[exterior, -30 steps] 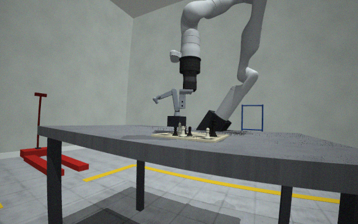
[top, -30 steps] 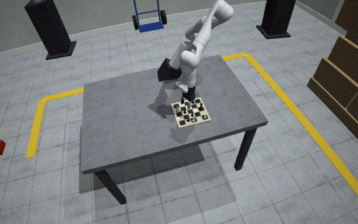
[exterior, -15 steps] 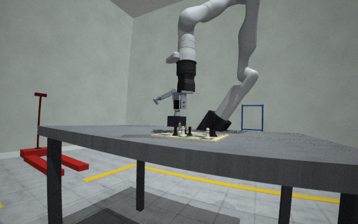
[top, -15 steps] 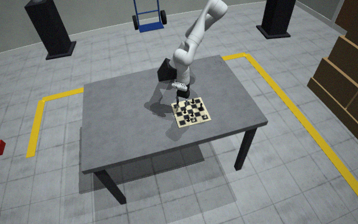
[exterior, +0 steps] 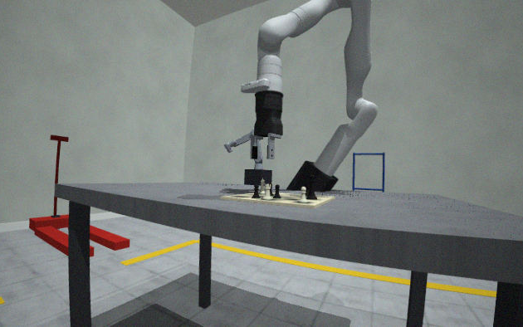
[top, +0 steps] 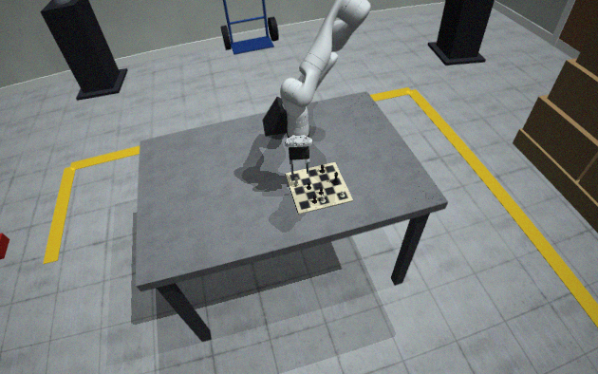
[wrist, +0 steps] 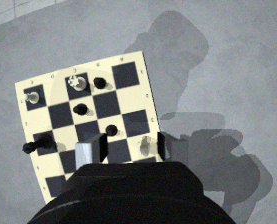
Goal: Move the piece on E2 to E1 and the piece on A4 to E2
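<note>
Hovering tool point(exterior: 264, 153) — open — above chessboard point(exterior: 324, 201)

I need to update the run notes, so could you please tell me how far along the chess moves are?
E2 to E1 looks finished: a white pawn stands on E1, and E2 is empty. The claw hangs open and empty above the chessboard, over its near edge in the wrist view, touching no piece. Only A4 to E2 apparently remains.

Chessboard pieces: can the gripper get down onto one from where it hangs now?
Probably yes. The gripper hangs open and empty, well above the chessboard, fingers pointing down. Nothing lies between it and the pieces; only closely neighbouring pieces near the dark pawn might crowd the fingers.
</note>
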